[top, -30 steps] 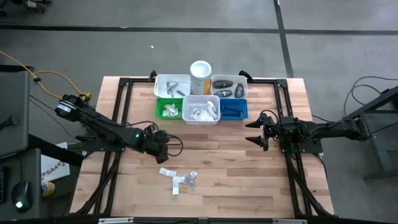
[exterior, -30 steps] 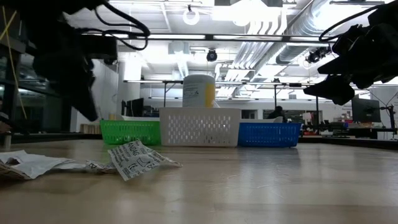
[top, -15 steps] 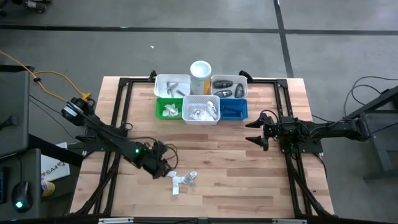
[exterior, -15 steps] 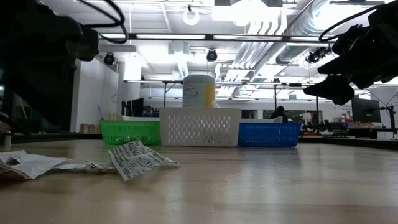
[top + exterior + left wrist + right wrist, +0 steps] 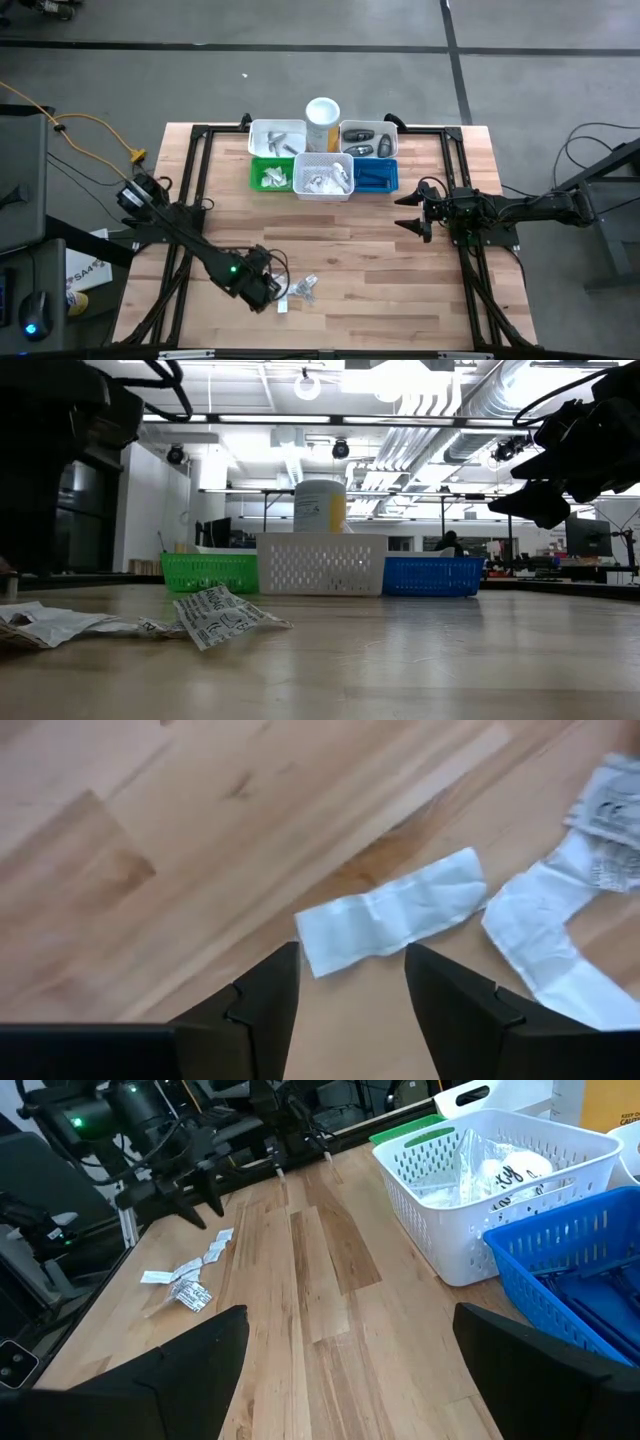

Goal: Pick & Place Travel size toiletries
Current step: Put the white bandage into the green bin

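We find the left hand [image 5: 345, 990] low over the worktop [image 5: 380, 260], fingers apart and empty, astride a white packet [image 5: 392, 910] among loose toiletries [image 5: 300, 290]. The right hand [image 5: 412, 208] hangs raised at the right, fingers wide apart and empty.

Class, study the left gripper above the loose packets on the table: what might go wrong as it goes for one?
1. The left gripper has open fingers over the end of a flat white packet; a thin packet lying flat may slip out of a pinch.
2. A second white packet lies almost against the first, so a grab might drag both.
3. The right gripper waits open near the blue bin, offering no help.
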